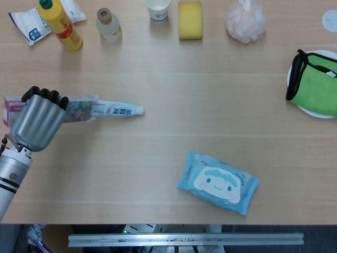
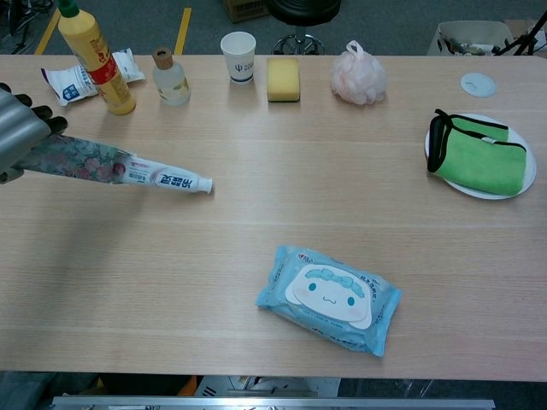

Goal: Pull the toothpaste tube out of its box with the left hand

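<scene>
White and long, the soft plastic toothpaste tube (image 1: pixel 117 109) is sticking partway out of the flowery cardboard box (image 1: pixel 79 109). The robot's silver left hand (image 1: pixel 36 120) is wrapping its dark fingers (image 1: pixel 45 95) around the box, near its closed end, and holding it at the left side of the pale wooden table (image 1: pixel 184 121). The right hand is not showing in either view.

To do this step well, I think the left hand should be gripping the box firmly but not squashing it, so the tube can slide freely. Moving the box straight back along its own length, with the open end tipped a little down, should be letting the tube come out without jamming. A crooked pull could be making the tube catch on the box flap.

The tube's long line is running left to right across the table, almost level in the head view. Its small cap end (image 2: pixel 208 185) is pointing to the right, toward the middle of the table. Its back end is hiding inside the box, so I cannot tell how much is left in there.
</scene>
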